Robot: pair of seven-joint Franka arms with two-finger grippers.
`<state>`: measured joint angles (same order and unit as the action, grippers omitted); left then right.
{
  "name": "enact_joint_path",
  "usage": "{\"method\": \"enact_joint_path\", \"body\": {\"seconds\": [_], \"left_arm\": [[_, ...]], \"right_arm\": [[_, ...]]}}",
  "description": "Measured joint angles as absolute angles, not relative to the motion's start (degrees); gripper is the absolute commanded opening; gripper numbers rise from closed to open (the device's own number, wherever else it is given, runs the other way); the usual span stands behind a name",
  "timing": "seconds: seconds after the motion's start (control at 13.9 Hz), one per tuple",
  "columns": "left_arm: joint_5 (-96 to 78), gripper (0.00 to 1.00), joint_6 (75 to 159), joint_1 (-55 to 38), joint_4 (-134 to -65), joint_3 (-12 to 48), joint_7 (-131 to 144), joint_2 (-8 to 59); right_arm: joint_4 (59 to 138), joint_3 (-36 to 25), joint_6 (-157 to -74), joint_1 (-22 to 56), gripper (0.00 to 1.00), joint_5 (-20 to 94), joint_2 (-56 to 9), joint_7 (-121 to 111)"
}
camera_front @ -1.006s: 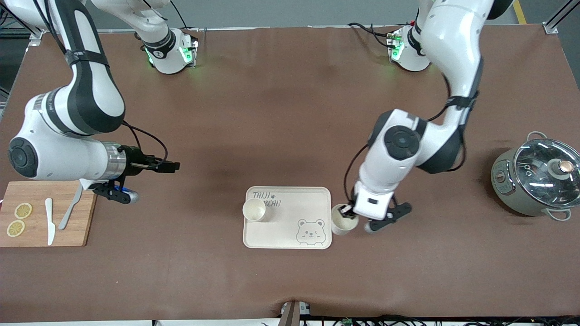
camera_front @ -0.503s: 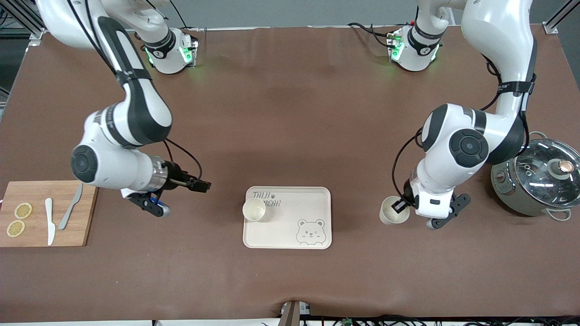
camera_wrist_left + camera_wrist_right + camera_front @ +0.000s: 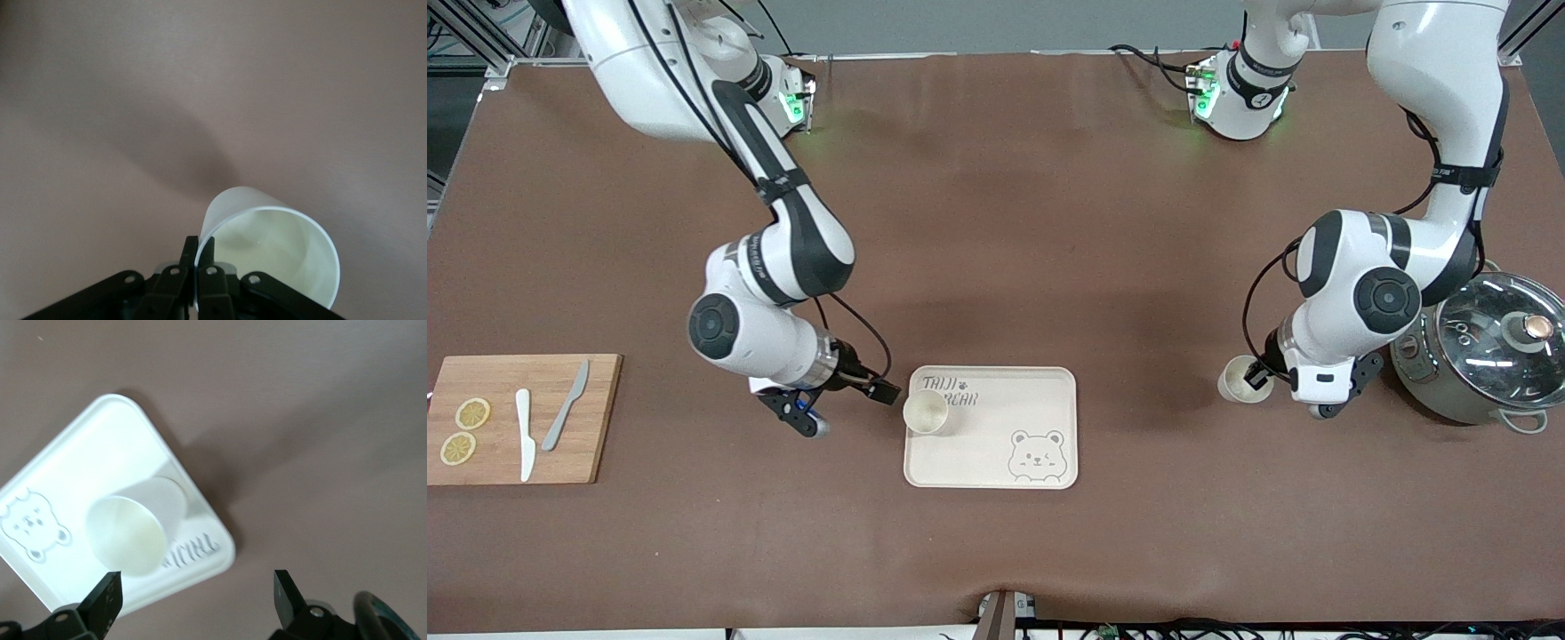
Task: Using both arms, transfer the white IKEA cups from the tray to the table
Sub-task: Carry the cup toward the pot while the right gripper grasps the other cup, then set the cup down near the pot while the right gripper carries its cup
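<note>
Both arms have swung since a second ago: the left arm [image 3: 1369,293] has carried its cup away from the tray edge toward the pot, and the right arm [image 3: 765,302] has come in from the cutting board to the tray's corner. Largest on the brown table [image 3: 996,222] after the arms is the grey-green pot [image 3: 1476,356] with its glass lid, just beside the left arm's wrist toward that arm's end of the table. The wooden cutting board [image 3: 600,418] lies well apart from the right gripper, toward the right arm's end. The bear-printed tray [image 3: 996,444] sits immediately in front of the right gripper [image 3: 885,391], whose fingers [image 3: 107,597] stand wide apart with nothing between them, aimed at the first white cup [image 3: 926,413], which stands upright on the tray's corner just ahead of the fingertips. The left gripper [image 3: 1258,376] is pinched tight on the rim of the second white cup [image 3: 1240,380], held upright over bare table between tray and pot.
</note>
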<state>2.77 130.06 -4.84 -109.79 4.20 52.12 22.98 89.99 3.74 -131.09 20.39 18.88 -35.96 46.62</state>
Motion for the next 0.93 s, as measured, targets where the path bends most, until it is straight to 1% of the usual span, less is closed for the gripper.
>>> {"method": "enact_joint_path", "body": {"seconds": [0.14, 0.22, 0.29, 0.43, 0.5, 0.57, 0.65, 0.72, 0.93], "left_arm": [[2.78, 0.0, 132.14, -3.49, -112.9, 4.21, 49.66, 22.62], [2.78, 0.0, 132.66, -3.01, -114.03, 4.22, 47.85, 22.59], [2.78, 0.0, 132.83, -2.49, -115.07, 4.23, 46.15, 22.59], [2.78, 0.0, 133.01, -0.69, -116.66, 4.42, 43.74, 22.59], [2.78, 0.09, 133.09, 0.05, -117.28, 4.57, 42.91, 22.59], [2.77, 0.35, 133.32, 0.39, -117.72, 4.69, 42.69, 22.58], [2.77, 0.79, 133.4, 0.43, -117.78, 4.77, 42.68, 22.48], [2.77, 1.0, 133.4, 0.42, -117.91, 4.92, 42.68, 22.49], [2.77, 1.0, 133.39, 0.39, -117.8, 5.17, 42.69, 22.13]], "right_arm": [[89.93, 3.66, -135.2, 21.5, 0.82, 18.86, -37.81, 47.68], [89.86, 3.65, -135.72, 21.9, 0.65, 18.86, -38.42, 48.14], [89.72, 3.63, -135.94, 22.25, 0.58, 18.86, -38.88, 48.77], [89.48, 3.61, -136.03, 22.7, 0.57, 18.86, -39.8, 49.4], [89.45, 3.6, -136.37, 22.92, 0.45, 18.86, -40.22, 49.82], [89.34, 3.6, -137.0, 23.36, 0.16, 18.86, -40.6, 50.68], [89.2, 3.61, -137.97, 23.94, 0.0, 18.86, -41.04, 51.56], [89.14, 3.6, -138.83, 24.44, 0.0, 18.86, -41.53, 52.26], [88.81, 3.53, -140.0, 24.91, 0.0, 18.86, -42.78, 53.74]]}}
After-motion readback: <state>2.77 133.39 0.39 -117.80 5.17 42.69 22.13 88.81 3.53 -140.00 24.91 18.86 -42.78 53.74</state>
